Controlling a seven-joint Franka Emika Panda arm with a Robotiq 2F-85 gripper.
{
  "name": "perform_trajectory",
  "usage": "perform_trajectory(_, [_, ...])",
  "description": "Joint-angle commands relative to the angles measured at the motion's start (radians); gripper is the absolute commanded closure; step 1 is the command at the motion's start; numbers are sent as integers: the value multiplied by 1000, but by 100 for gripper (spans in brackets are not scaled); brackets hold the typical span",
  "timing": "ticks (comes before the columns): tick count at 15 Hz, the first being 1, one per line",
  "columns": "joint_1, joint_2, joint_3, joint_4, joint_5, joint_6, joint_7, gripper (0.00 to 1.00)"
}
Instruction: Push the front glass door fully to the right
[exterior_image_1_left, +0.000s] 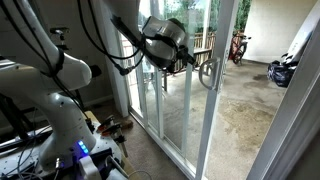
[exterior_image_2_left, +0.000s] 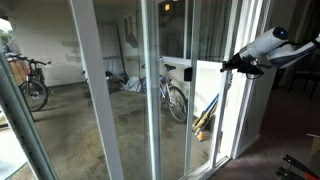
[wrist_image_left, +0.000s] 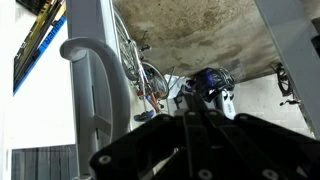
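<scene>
Where the wrist view looks out past the dark fingers, the front glass door (wrist_image_left: 100, 35) fills the left side, its white upright edge carrying a curved loop handle (wrist_image_left: 80, 62). Just right of the door's handle, the gripper (wrist_image_left: 188, 125) points outward with its fingers pressed together and nothing between them. Whether it touches the door cannot be told. Behind the door's glass a bicycle (wrist_image_left: 140, 75) stands on the concrete floor (wrist_image_left: 200, 30), and further right of the door lies a black rounded thing (wrist_image_left: 210, 90). In both exterior views the arm (exterior_image_1_left: 60, 70) (exterior_image_2_left: 280, 45) reaches toward the glass at about the height of the door's handle, the gripper (exterior_image_1_left: 188, 60) (exterior_image_2_left: 230, 67) close against it.
</scene>
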Motion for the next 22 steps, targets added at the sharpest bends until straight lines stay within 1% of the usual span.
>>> perform_trajectory(1, [14,-6,-29,30,59,11,-80,97])
perform_trajectory(2, [19,-18,-43,38,60,20,-74,97])
perform_trajectory(5, [30,-25,-79,44,104,22,-121,96])
perform_trajectory(6, [32,-22,-86,43,103,19,-130,96])
perform_trajectory(16, [29,-37,-121,12,147,62,-272,96])
perform_trajectory(22, [15,-42,-177,36,259,114,-412,96])
